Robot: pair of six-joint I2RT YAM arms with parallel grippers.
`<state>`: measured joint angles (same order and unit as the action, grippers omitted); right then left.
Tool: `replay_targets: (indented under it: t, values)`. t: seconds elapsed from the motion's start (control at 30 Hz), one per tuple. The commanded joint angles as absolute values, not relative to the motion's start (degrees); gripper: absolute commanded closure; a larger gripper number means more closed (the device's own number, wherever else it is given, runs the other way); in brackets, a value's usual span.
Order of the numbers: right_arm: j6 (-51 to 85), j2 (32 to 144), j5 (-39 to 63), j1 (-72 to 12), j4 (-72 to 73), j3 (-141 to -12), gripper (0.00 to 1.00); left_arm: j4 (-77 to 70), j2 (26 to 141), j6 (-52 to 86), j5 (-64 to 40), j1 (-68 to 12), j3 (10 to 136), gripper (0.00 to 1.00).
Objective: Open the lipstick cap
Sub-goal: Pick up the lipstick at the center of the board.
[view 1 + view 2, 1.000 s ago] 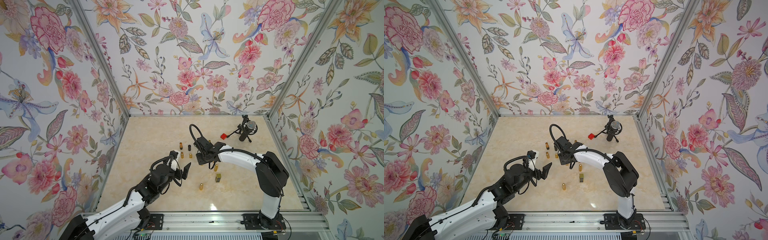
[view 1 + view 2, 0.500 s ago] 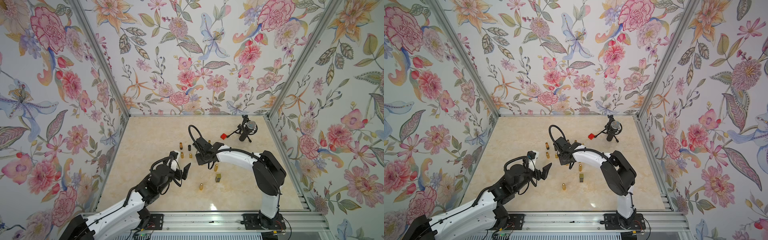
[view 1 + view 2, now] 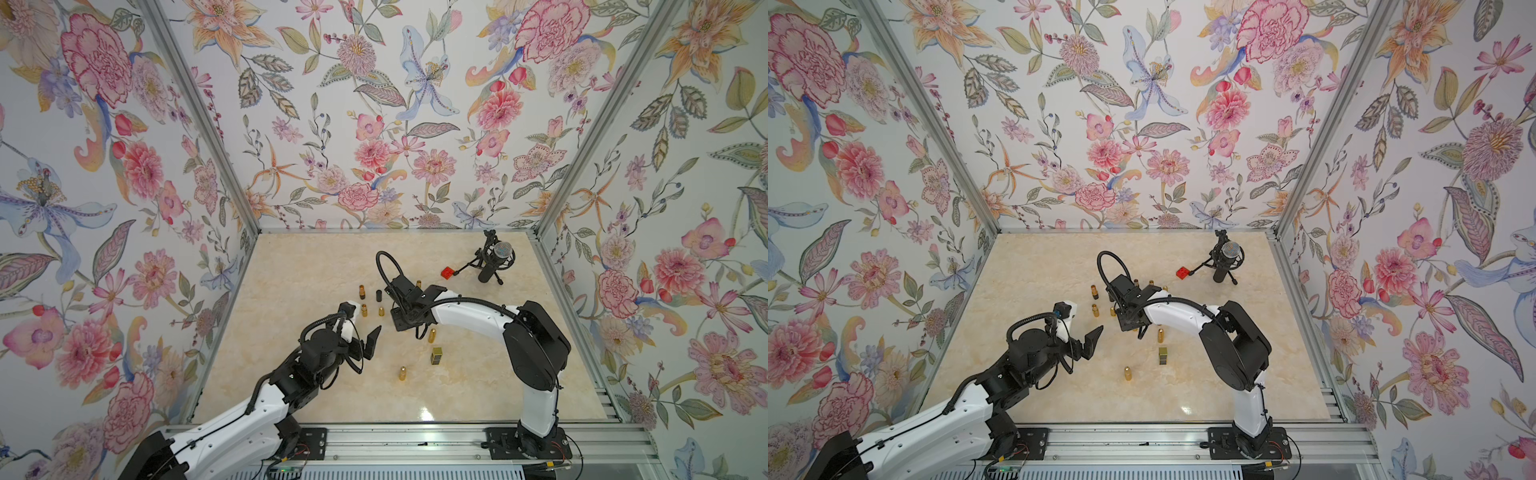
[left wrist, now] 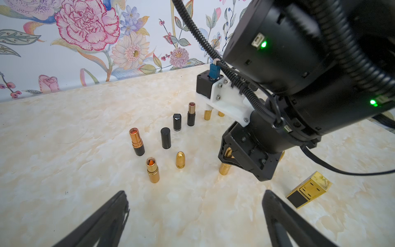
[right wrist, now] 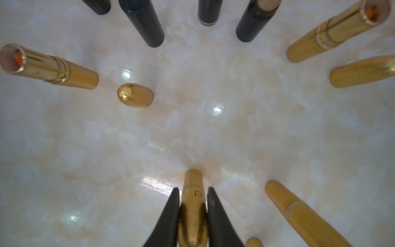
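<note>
**Marble table (image 3: 307,266), both arms over it.** Your right gripper (image 5: 192,189) points straight down near the middle of the table. Its two black fingers (image 5: 171,209) are pressed against opposite sides of the gold lipstick (image 5: 192,181). The lipstick stands upright on the table with its cap on, and the fingertips end about level with the seam.

In the left wrist view you see the lipstick's base (image 4: 224,169) below the gripper housing, and part of its gold upper body through the housing's opening. Your left gripper (image 4: 195,192) hangs near the lipstick without touching it, jaws spread wide and holding nothing.

Standing near the clamped lipstick you find:
- an uncapped gold tube (image 4: 152,171) with orange showing inside
- a black cylinder (image 4: 165,138)
- a gold bullet-shaped piece (image 4: 180,160)

A square gold case (image 4: 307,189) stands upright close by. A microphone (image 3: 496,257) and a red block (image 3: 447,272) sit towards the far right corner.
</note>
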<state>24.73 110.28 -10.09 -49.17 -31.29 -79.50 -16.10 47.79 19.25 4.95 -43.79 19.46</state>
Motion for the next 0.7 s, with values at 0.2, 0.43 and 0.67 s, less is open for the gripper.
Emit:
replay_targets:
  t: [0.2,0.43,0.67]
  values:
    - [26.4,103.0,-6.5,-49.1,-32.3,-80.3,0.76,-16.9,46.8,15.5,6.5,-44.3,19.9,0.01]
    - [27.0,97.5,-1.0,-48.0,-37.3,-82.2,0.76,-24.9,50.8,7.4,-2.7,-44.3,19.4,0.03]
    - [27.6,93.0,6.2,-47.1,-41.7,-84.3,0.76,-32.6,58.8,2.0,-12.2,-44.3,20.4,0.2]
